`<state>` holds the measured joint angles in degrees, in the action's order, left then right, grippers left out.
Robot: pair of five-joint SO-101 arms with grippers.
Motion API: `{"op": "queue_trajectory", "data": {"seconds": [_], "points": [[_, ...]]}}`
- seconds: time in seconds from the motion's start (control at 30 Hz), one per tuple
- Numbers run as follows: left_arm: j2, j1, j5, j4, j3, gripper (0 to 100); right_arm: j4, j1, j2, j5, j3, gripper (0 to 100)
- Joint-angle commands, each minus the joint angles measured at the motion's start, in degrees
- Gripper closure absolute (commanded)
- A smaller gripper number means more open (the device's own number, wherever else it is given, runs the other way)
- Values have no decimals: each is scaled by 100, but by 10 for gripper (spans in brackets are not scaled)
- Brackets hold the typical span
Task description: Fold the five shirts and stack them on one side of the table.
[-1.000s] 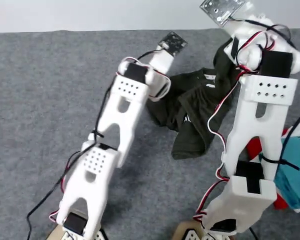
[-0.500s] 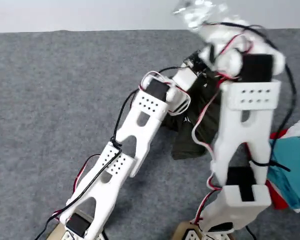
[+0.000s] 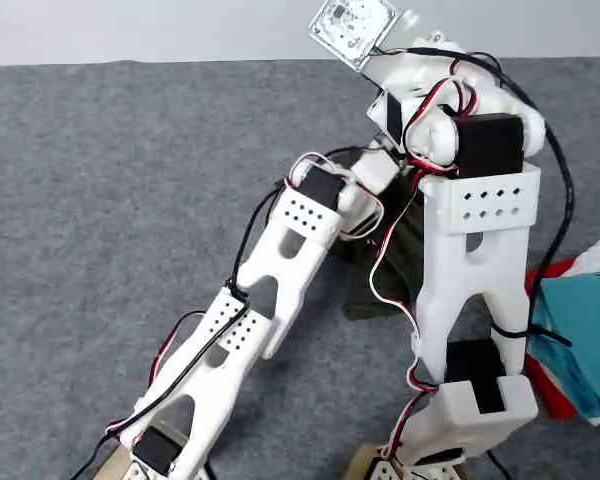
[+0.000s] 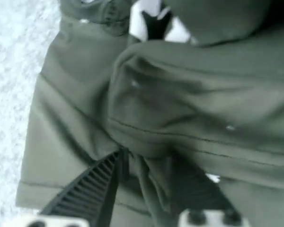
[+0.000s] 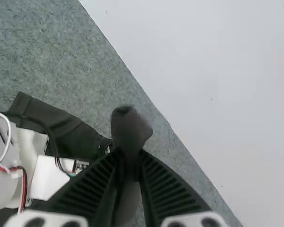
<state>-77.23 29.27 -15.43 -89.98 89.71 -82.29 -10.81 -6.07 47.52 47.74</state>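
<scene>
Your right claw [image 5: 128, 160] was clamped on the dark green cloth shirt [image 5: 128, 124], which bunched up past its tips, mid-frame.

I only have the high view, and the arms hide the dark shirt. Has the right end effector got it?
Observer: Yes. Its wrist view shows the right end effector shut on a bunched pinch of the shirt, lifted off the table.
Operator: And the left one?
Observer: Its wrist view shows the left end effector low in the shirt's crumpled folds. I cannot tell whether it grips.
</scene>
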Motion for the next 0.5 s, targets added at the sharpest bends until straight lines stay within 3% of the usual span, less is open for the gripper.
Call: {"op": "queue_trajectory", "data": {"seconds": [0.0, 0.3, 0.47], "points": [[44, 132, -264, -26, 198, 1000, -4, -84, 426, -53, 457, 988], [360, -246, -237, -1037, 708, 998, 655, 620, 462, -44, 484, 988], [1327, -826, 97, -1046, 646, 998, 725, 1068, 409, -44, 457, 988]]}}
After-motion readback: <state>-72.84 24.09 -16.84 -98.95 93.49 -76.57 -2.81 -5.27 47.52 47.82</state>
